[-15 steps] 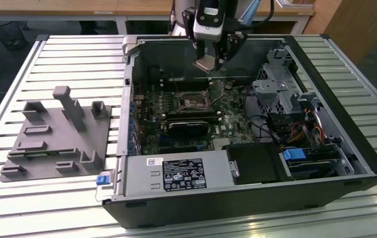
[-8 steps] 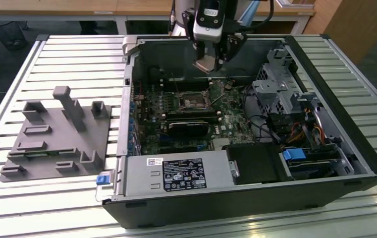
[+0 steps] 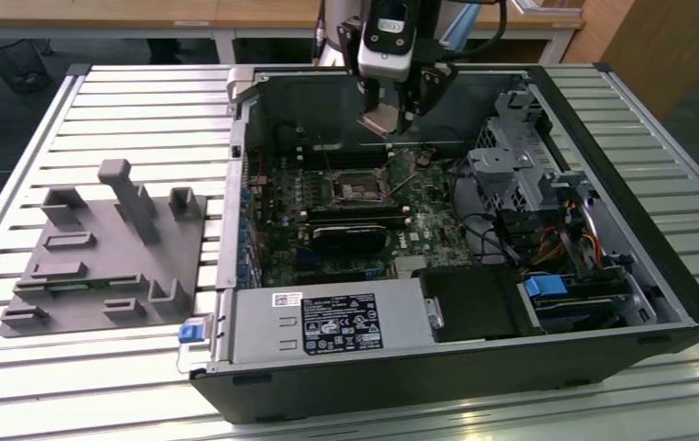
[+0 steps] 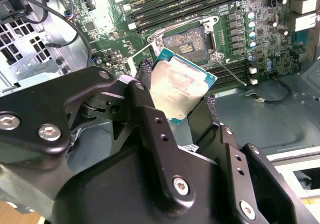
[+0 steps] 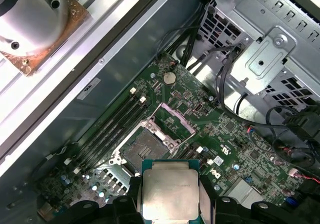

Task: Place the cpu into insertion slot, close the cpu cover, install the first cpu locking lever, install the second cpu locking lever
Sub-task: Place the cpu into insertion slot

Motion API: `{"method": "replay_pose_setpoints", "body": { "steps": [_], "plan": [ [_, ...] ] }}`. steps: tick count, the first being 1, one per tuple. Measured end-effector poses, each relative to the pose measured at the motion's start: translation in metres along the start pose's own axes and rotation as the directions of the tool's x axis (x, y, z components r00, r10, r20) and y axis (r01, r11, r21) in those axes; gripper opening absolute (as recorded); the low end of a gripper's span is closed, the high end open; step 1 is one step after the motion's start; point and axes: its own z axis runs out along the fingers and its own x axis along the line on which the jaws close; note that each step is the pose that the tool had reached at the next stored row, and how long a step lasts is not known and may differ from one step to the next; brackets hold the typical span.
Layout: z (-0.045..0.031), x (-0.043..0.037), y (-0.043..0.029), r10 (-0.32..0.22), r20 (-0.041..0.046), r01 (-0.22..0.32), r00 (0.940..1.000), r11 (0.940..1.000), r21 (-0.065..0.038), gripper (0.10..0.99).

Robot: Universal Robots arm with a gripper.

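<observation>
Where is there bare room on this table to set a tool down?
On the table, bare slats lie beyond the grey fixture and along the near edge in front of the computer case. Inside it is crowded: the claw holding the cpu hangs over the motherboard, cables beside.

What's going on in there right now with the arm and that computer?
The arm's gripper is shut on the chip, pinching it by two opposite edges and holding it in the air above the green circuit board inside the open computer case. The chip is not yet in the socket, which looks empty. The metal socket cover appears swung open beside it. No step is finished so far.
</observation>
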Motion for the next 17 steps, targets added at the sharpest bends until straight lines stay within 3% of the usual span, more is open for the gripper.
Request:
{"method": "replay_pose_setpoints", "body": {
  "steps": [17],
  "plan": [
    [0.0045,-0.0001,-0.0004,0.0,0.0002,0.0,1.0,1.0,0.0,0.537]
  ]
}}
